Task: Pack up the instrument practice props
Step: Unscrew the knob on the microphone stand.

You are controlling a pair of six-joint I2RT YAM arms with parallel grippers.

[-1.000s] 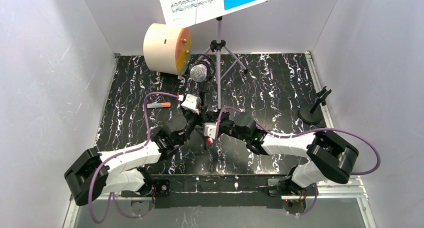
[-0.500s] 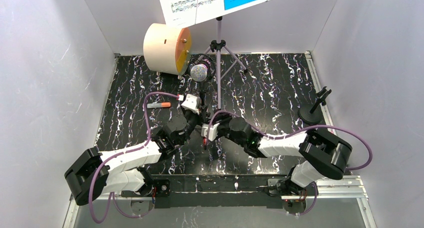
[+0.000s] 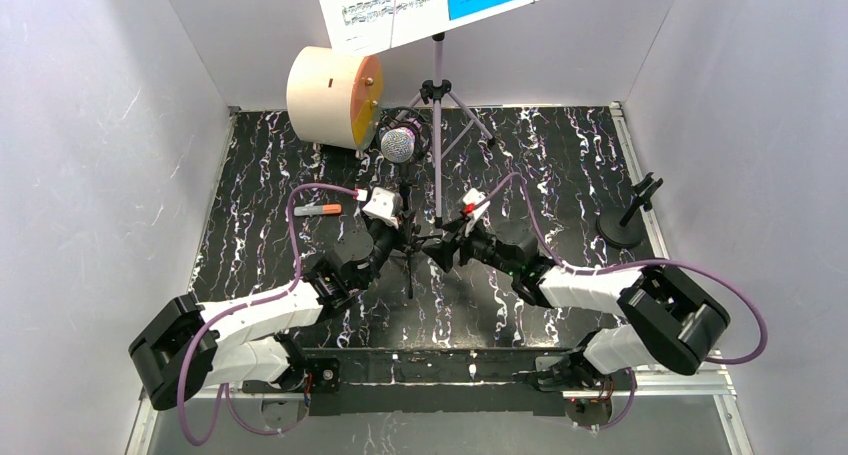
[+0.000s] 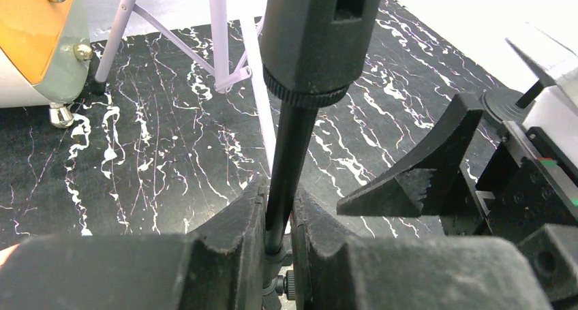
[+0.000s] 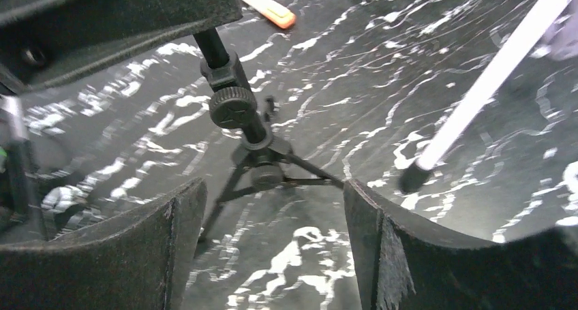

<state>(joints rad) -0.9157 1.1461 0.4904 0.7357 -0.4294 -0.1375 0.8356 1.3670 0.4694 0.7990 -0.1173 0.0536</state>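
The left gripper (image 4: pixel 279 211) is clenched on the pole of a thin black mic tripod (image 4: pixel 292 140), upright between its fingers. The right gripper (image 5: pixel 272 187) is released, with the tripod's legs seen between its spread fingers. The black, white-veined tabletop (image 3: pixel 570 165) is enclosed by plain white walls (image 3: pixel 90 125).

The middle is crowded: the left gripper (image 4: pixel 279 211) clamps the thin black tripod (image 4: pixel 290 153), the right gripper (image 5: pixel 272 214) stands wide open at its feet, and the lilac stand leg (image 5: pixel 487 75) slants down just beside them (little room between). The drum (image 3: pixel 330 95) and the microphone (image 3: pixel 397 145) block the back left. Bare mat (image 3: pixel 560 175) lies open on the right, up to the round-footed stand (image 3: pixel 622 225).
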